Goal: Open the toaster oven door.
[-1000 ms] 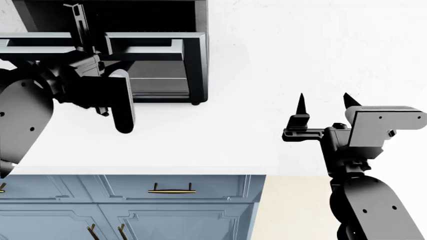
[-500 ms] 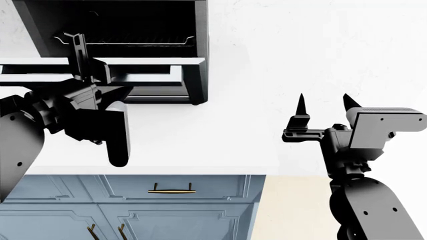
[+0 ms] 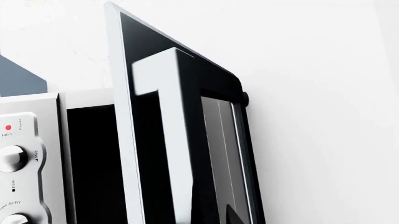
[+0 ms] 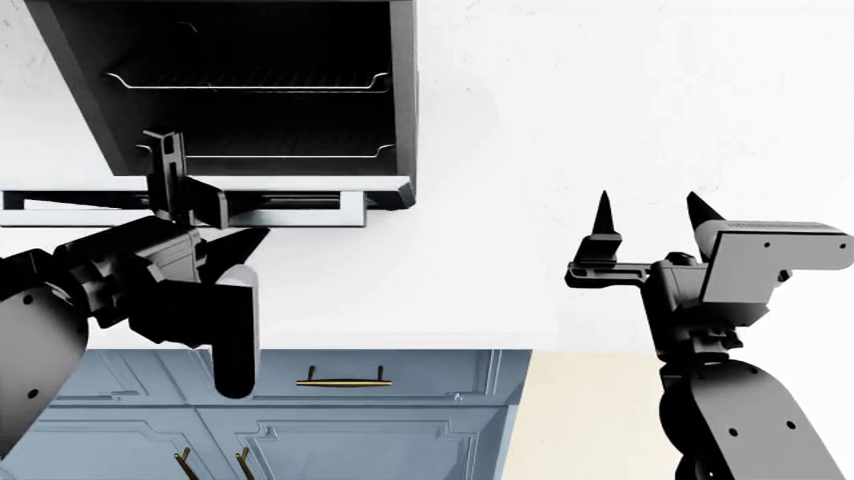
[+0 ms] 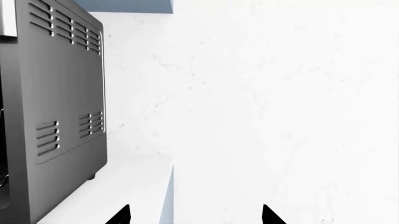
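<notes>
A: Head view, counter level. Toaster oven (image 4: 267,60) sits at the back left of the white countertop (image 4: 534,150), cavity exposed, two wire racks (image 4: 247,80) visible inside

B: Door?

A: Toaster oven door (image 4: 200,198) is swung down to near level, sticking out toward the robot from the oven's lower front edge. Left gripper (image 4: 180,190) sits at the door's front edge, one finger (image 4: 163,165) standing up above it

B: Closed on the handle?

A: Cannot tell. The door and the arm's own body hide the contact. Left wrist view only gives the door (image 3: 187,154) close up, edge-on, glass pane (image 3: 221,154) showing, with the silver control panel (image 3: 22,163) and its knobs beside it. Dark fingertips at the bottom edge of that frame

B: Right side?

A: Right gripper (image 4: 647,215) hovers past the counter's right end, well apart from the oven, jaws spread and holding nothing. Both fingertips (image 5: 121,215) show in the right wrist view with clear space between them, the oven's vented side wall (image 5: 62,93) off to one side

B: Below the counter?

A: Blue cabinet drawers (image 4: 374,380) with brass handles, shut
</notes>
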### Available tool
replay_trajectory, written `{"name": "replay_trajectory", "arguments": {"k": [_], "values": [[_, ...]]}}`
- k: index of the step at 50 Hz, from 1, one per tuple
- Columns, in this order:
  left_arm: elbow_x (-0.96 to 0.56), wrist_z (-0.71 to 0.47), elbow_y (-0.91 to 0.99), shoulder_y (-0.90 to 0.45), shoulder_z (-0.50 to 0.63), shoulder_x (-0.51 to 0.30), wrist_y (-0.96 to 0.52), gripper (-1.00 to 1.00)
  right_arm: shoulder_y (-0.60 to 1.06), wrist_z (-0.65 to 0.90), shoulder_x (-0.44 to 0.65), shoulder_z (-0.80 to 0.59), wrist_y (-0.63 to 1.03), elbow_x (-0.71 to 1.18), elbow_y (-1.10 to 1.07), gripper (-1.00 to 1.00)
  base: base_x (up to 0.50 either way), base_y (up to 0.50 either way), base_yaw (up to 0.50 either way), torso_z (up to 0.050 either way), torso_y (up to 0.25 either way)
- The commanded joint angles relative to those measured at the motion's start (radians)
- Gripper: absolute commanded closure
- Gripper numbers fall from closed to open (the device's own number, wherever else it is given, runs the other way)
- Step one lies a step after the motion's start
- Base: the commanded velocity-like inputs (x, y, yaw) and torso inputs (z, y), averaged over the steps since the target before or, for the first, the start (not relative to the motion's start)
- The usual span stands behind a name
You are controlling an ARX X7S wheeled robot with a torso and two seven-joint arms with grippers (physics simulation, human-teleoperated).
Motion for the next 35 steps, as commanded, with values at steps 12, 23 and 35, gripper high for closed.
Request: {"name": "replay_trajectory", "arguments": {"k": [12,23,35], "values": [[-0.128,-0.015,0.124,0.201,0.101,-0.066,-0.077,1.00,-0.008,0.008,0.003,-0.001,-0.009,0.010,-0.003,-1.00,0.00,0.00,0.00,0.000,0.000],[-0.130,-0.049,0.149,0.258,0.125,-0.087,-0.078,1.00,-0.015,0.013,0.006,0.001,-0.012,0.015,-0.006,-1.00,0.00,0.00,0.00,0.000,0.000],[-0.147,-0.076,0.137,0.310,0.149,-0.093,-0.063,1.00,-0.021,0.022,0.011,0.001,-0.012,0.017,-0.011,-1.00,0.00,0.00,0.00,0.000,0.000]]}}
